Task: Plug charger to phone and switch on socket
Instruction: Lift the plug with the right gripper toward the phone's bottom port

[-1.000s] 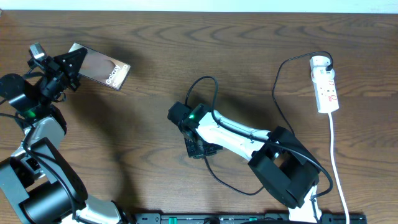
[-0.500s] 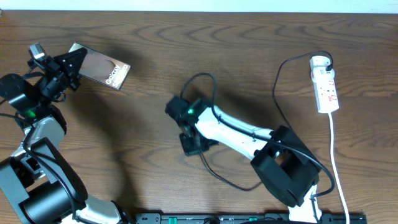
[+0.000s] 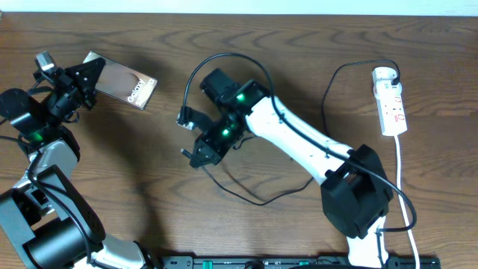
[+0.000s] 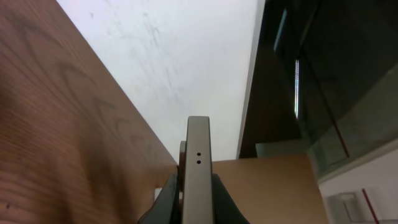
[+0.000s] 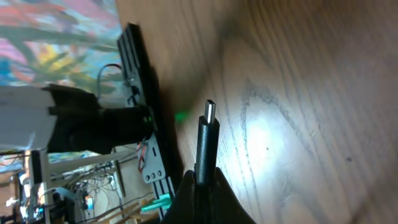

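Note:
The phone [image 3: 123,82] is lifted at the far left, face up, with my left gripper [image 3: 84,78] shut on its left end. In the left wrist view only its thin silvery edge [image 4: 198,162] shows, clamped between the fingers of that gripper [image 4: 198,200]. My right gripper [image 3: 198,153] hovers mid-table, shut on the charger's connector [image 5: 207,140], whose metal tip points away from the fingers [image 5: 227,199]. The charger's black cable [image 3: 224,56] passes under the right arm and trails across the table to the white socket [image 3: 391,103] at the far right, where its black plug [image 3: 395,81] sits.
The socket's white cord [image 3: 401,187] runs down toward the front edge. A black rail [image 3: 299,261] lines the table's front edge and also shows in the right wrist view as the black rail [image 5: 140,124]. The right arm's base [image 3: 355,202] stands at the front right.
My right arm has swung up and left from the table's middle, lifting the connector with the cable hanging from it in a low curve. The left arm and phone have not moved.

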Motion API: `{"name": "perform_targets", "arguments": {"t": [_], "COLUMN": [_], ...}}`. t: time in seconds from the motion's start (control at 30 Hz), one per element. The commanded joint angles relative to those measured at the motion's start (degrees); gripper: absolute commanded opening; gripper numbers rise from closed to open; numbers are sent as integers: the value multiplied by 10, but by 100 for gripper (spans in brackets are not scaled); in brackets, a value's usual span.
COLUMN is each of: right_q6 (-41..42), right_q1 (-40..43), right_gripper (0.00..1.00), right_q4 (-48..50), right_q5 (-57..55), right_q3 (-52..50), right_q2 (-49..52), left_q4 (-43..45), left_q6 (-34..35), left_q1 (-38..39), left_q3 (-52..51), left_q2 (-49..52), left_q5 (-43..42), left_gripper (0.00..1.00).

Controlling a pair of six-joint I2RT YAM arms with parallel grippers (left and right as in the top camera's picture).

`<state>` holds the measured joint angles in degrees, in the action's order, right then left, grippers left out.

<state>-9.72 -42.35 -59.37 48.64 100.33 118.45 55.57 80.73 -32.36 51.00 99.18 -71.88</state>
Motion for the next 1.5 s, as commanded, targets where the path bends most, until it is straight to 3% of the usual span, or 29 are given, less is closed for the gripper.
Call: {"name": "perform_targets", "arguments": {"t": [0.0,0.17,0.43,0.77,1.03,1.47], "right_q6": [-45,-19,42,-2,-20,1], "right_q1": [30,73,99,88,86,70], "right_gripper": [1,1,1,1,1,2], "right_q4": [4,41,109,113,174,252], "right_q5": [52,106,211,313,406,409], "right_q3": [6,6,6,-17,-47,-47], "right_q2": [-2,-2,-1,4,57,82], "left_q4": [7,12,101,116,116,116], "left_q6": [-19,-44,-44,-40,-28,-25], "left_q1": [1,1,20,45,45,45], "left_q3": [5,5,5,5,5,5], "left_q2": [-9,-9,-9,-9,-9,-9], "left_q5": [-31,-66,-107,-106,-102,-146], "left_gripper": [7,7,7,7,7,7]}}
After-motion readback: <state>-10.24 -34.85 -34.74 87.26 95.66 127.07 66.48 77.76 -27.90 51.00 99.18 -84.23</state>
